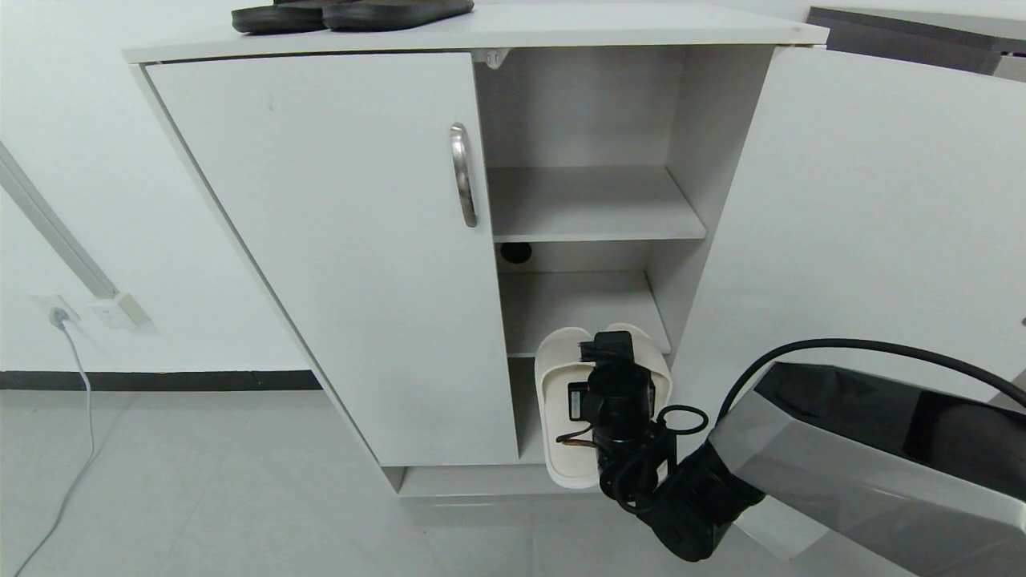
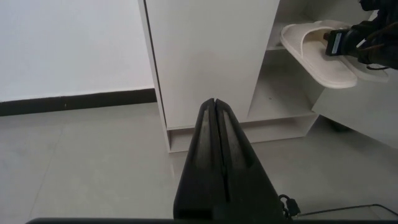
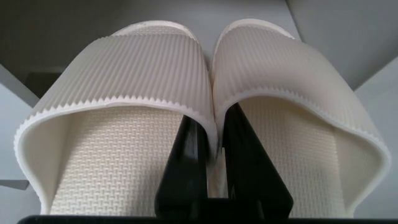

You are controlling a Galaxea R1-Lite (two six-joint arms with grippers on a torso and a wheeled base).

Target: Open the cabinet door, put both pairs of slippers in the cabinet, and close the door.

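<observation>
A white cabinet (image 1: 561, 32) stands with its right door (image 1: 866, 224) swung open and its left door (image 1: 337, 256) closed. A pair of cream slippers (image 1: 559, 401) (image 2: 317, 53) (image 3: 143, 93) hangs side by side at the mouth of the middle compartment, toes inward and heels sticking out. My right gripper (image 1: 607, 349) (image 3: 216, 155) is shut on the two inner strap edges. A black pair of slippers (image 1: 353, 14) lies on the cabinet top. My left gripper (image 2: 214, 106) is shut on nothing, well above the floor in front of the cabinet.
Two bare shelves (image 1: 593, 204) sit above the lowest compartment. A metal handle (image 1: 462, 175) is on the closed door. A wall socket and cable (image 1: 58, 319) are at the left. Grey furniture (image 1: 922, 32) stands behind the open door. Tiled floor lies in front.
</observation>
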